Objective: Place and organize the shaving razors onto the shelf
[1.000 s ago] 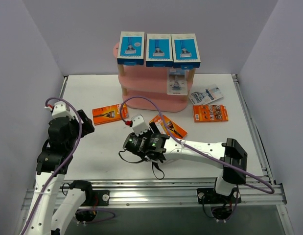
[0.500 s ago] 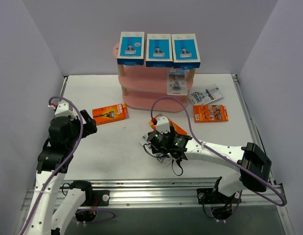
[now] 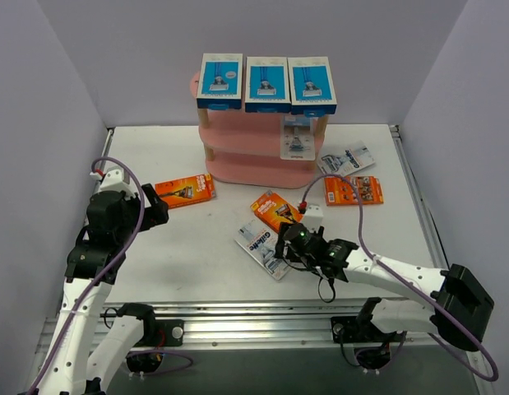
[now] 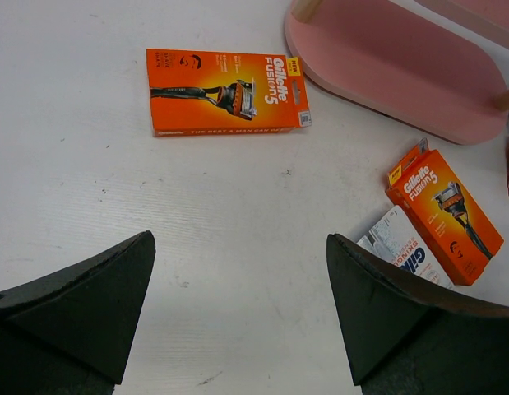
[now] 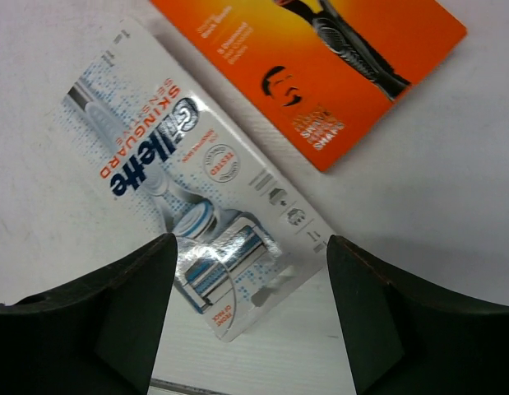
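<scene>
Nearest the bases, the right claw (image 3: 289,240) hangs low over the near blister pack (image 3: 262,245), which lies flat on the surface (image 3: 188,255). The right wrist view shows this claw (image 5: 250,271) spread wide and empty, its fingers (image 5: 90,329) on either side of the pack's cartridge end (image 5: 196,214). This looks like the approach before a pick. The next move probably calls for moving right, to the near end of the middle orange pack. The middle orange pack (image 3: 276,210) lies just beside the near blister pack's far edge, perhaps touching, so the fingertips need to catch only the orange pack. To the left, the left claw (image 4: 239,247) is also wide and empty, held above bare surface and facing the left orange pack (image 4: 225,90), which seems its likely target. Farther right, the right orange pack (image 3: 353,190) and the far blister pack (image 3: 346,160) lie flat near the foot of the shelf (image 3: 238,136), so five packs on the surface have yet to be shelved. At the far side, one shelved blister pack (image 3: 297,138) stands at the right end of the middle tier, and the three blue boxes (image 3: 267,84) stand in a row on the top board. The task seems a little under halfway done, and the grey packs would sensibly go beside the one on the middle tier.
</scene>
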`<state>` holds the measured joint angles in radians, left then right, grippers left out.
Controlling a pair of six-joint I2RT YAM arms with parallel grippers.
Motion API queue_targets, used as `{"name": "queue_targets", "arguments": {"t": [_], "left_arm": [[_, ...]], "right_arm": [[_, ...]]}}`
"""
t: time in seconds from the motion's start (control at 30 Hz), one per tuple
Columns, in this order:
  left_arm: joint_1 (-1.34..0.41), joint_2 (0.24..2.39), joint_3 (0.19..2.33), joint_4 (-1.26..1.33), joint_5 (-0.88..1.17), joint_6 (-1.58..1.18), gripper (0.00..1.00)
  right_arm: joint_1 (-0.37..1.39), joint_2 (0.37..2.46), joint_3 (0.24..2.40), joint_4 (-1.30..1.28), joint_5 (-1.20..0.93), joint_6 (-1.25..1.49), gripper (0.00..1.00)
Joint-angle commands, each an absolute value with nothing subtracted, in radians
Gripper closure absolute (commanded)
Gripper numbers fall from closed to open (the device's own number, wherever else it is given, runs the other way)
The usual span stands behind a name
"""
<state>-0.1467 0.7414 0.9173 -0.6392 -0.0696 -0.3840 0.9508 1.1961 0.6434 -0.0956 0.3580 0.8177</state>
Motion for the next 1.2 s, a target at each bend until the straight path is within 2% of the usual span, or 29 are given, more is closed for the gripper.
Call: {"name": "queue_targets", "arguments": {"t": [0.0, 0.27, 0.63, 0.77, 1.03, 1.17], "left_arm": [[-0.144, 0.741, 0.940, -0.594, -0.046, -0.373, 0.06], [-0.149, 0.742, 0.939, -0.594, -0.046, -0.374, 0.06], [-0.150, 0.750, 0.937, -0.591, -0.032, -0.373, 0.06], [-0.152, 0.750, 0.937, -0.591, -0.032, -0.373, 0.06], [-0.153, 0.742, 0.937, -0.591, -0.032, -0.373, 0.06], [-0.153, 0.742, 0.937, -0.591, -0.034, -0.373, 0.06]], "right_arm": [[0.869, 1.095, 0.542, -0.009, 0.287, 0.914, 0.32], [0.703, 0.991, 0.379, 0.127, 0.109, 0.980, 0.35], [0.606, 1.048, 0.245, 0.362, -0.055, 1.066, 0.39], [0.600, 1.071, 0.227, 0.414, -0.080, 1.088, 0.48], [0.600, 1.042, 0.210, 0.408, -0.083, 1.100, 0.59], [0.600, 1.048, 0.206, 0.414, -0.080, 1.097, 0.71]]}}
